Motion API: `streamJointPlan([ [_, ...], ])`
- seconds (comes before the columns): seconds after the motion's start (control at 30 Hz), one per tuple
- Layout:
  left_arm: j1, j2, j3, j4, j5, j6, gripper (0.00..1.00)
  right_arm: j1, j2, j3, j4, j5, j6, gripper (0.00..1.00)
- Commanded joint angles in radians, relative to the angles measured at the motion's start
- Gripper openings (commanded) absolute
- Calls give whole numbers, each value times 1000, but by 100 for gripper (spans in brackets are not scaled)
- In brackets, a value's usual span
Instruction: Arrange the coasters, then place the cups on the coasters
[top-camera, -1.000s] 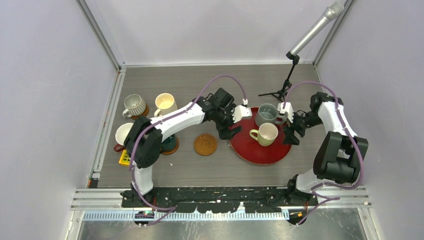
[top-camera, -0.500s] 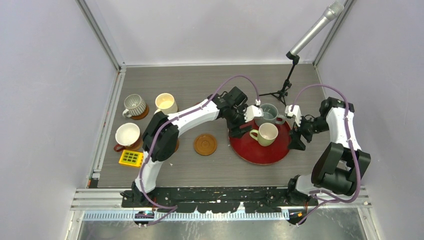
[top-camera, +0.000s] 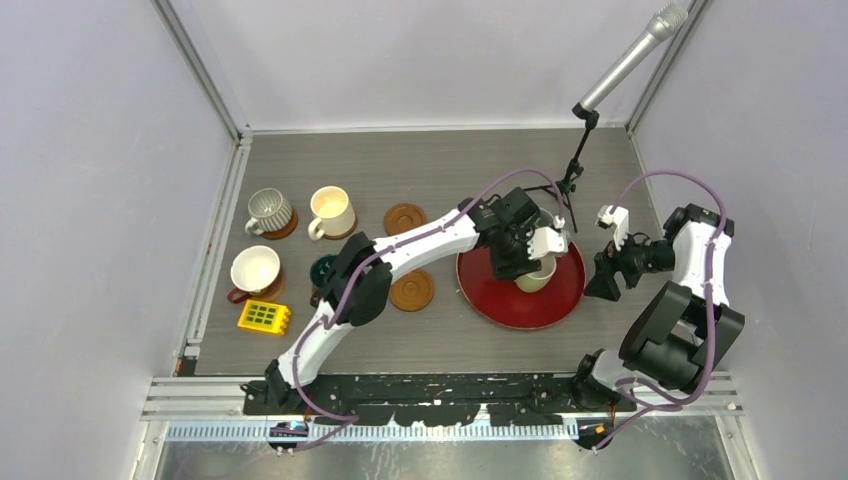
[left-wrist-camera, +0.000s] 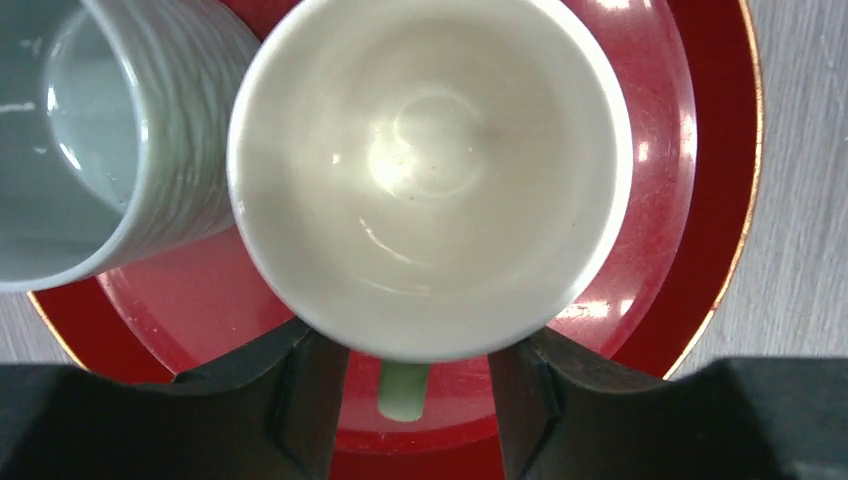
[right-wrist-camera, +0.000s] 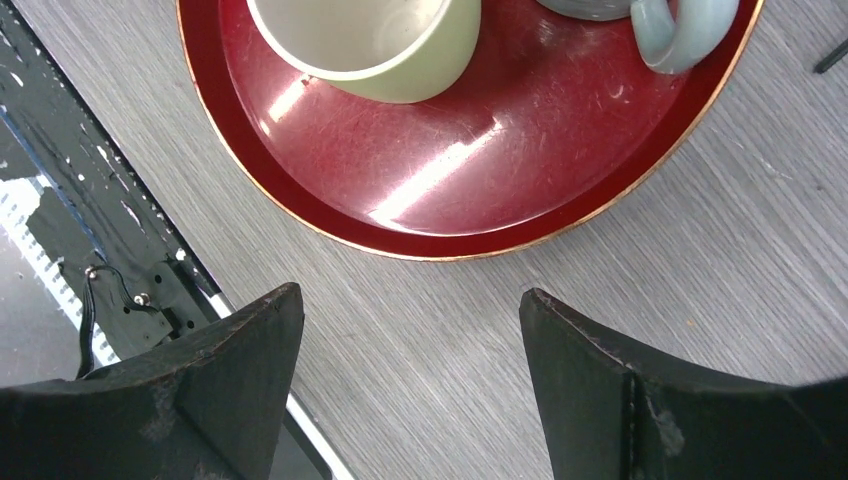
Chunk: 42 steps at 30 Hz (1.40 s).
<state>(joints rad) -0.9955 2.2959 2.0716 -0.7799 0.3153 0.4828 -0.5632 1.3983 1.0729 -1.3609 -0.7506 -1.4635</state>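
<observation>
The pale green cup stands on the red tray, and its handle points left between my left gripper's fingers. Red tray shows on both sides of the handle, so the jaws are open around it without touching. The grey-blue cup stands on the tray right beside it. In the top view my left gripper hides the grey-blue cup. My right gripper hangs open over the table right of the tray. Two bare coasters lie left of the tray.
At the left stand the ribbed cup, the cream cup and the white cup, with the dark teal cup half under my left arm. A yellow block lies near the front. A microphone stand rises behind the tray.
My left arm has reached right over the tray, and its jaws have narrowed around the pale green cup's handle. My right arm has drawn back to the right, off the tray.
</observation>
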Motion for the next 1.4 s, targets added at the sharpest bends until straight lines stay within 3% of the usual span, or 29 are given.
streamJointPlan([
  [0.0, -18, 30, 70, -70, -41, 15, 49, -35, -29, 3, -24, -50, 4, 84],
  [0.13, -26, 28, 61, -57, -58, 12, 34, -55, -25, 5, -50, -59, -28, 84],
  [0.33, -24, -33, -33, -8, -83, -21, 0, -71, -28, 7, -52, -59, -36, 84],
  [0.8, 65, -411, -420, 319, -60, -281, 0, -79, -40, 27, -51, -96, 55, 84],
  [1.13, 259, -579, -558, 368, -108, -363, 0, -82, -35, 65, -47, -109, 147, 84],
  [1.37, 426, -640, -648, 370, -129, -335, 0, -82, -22, 76, 32, -137, 322, 84],
])
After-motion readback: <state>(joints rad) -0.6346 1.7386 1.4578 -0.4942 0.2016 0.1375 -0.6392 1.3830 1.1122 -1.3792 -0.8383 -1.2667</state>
